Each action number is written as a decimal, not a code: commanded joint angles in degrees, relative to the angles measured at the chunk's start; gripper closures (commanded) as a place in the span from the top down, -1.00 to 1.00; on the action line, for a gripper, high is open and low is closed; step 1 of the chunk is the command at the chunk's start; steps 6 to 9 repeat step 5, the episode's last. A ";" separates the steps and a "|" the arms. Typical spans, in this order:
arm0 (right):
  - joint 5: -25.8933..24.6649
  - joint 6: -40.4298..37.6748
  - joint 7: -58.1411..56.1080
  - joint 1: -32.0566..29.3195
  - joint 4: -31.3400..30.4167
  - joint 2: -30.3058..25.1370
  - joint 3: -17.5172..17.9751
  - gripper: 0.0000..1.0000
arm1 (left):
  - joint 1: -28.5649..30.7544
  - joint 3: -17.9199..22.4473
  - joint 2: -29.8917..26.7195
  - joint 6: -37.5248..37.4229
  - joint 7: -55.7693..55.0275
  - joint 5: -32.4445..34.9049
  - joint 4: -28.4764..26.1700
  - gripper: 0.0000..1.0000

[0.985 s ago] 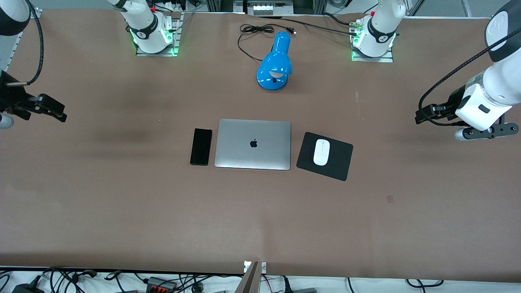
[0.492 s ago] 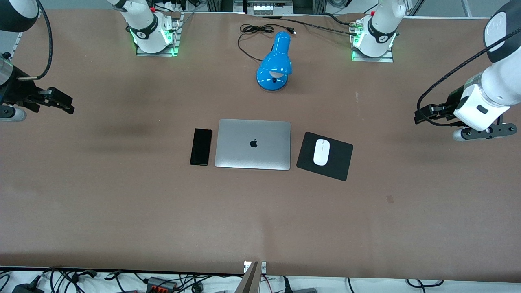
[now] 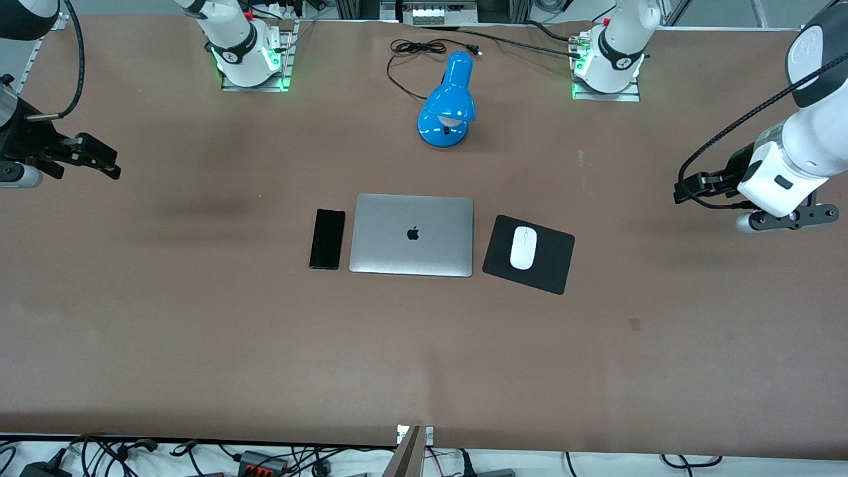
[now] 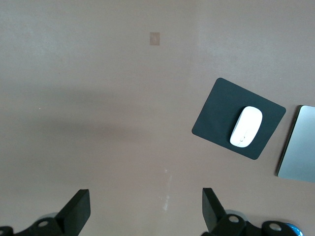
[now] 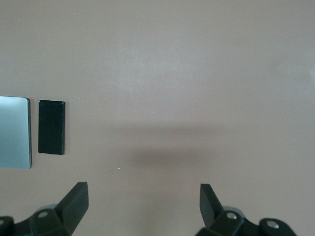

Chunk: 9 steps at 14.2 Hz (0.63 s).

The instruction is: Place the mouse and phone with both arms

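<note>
The white oval mouse (image 3: 522,247) lies on a black mouse pad (image 3: 553,268) beside the laptop, toward the left arm's end of the table. It also shows in the left wrist view (image 4: 246,126). The black phone (image 3: 327,238) lies flat beside the laptop, toward the right arm's end, and shows in the right wrist view (image 5: 51,127). My left gripper (image 3: 686,189) (image 4: 146,206) is open and empty, up over bare table well away from the mouse. My right gripper (image 3: 99,162) (image 5: 144,201) is open and empty, up over bare table well away from the phone.
A closed silver laptop (image 3: 412,234) lies between phone and mouse pad. A blue desk lamp (image 3: 449,106) with a black cord stands farther from the front camera, between the two arm bases. Brown table surface spreads all round.
My right gripper has moved a little toward the arm bases and slightly toward the table's middle. My left gripper has barely shifted. Phone and mouse have not moved.
</note>
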 commanded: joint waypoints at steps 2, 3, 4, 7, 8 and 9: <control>0.72 0.14 -1.14 -0.61 -1.43 -2.19 0.12 1.00 | -0.30 -0.51 -0.10 -0.12 0.52 -0.58 0.31 1.00; 0.72 0.14 -1.13 -0.61 -1.43 -2.19 0.12 1.00 | -0.39 -0.95 -0.36 -0.12 0.52 -0.58 0.40 1.00; 0.72 0.23 -0.96 -0.61 -1.43 -2.19 0.20 1.00 | -0.39 -2.26 -0.45 -0.04 0.52 -0.58 0.75 1.00; 0.72 0.41 -0.26 -0.52 -1.43 -2.19 0.21 1.00 | -0.39 -3.49 -0.54 -0.04 0.52 -0.14 0.93 1.00; 0.72 0.41 -0.26 -0.52 -1.43 -2.19 0.21 1.00 | -0.39 -3.49 -0.54 -0.04 0.52 -0.14 0.93 1.00; 0.72 0.41 -0.26 -0.52 -1.43 -2.19 0.21 1.00 | -0.39 -3.49 -0.54 -0.04 0.52 -0.14 0.93 1.00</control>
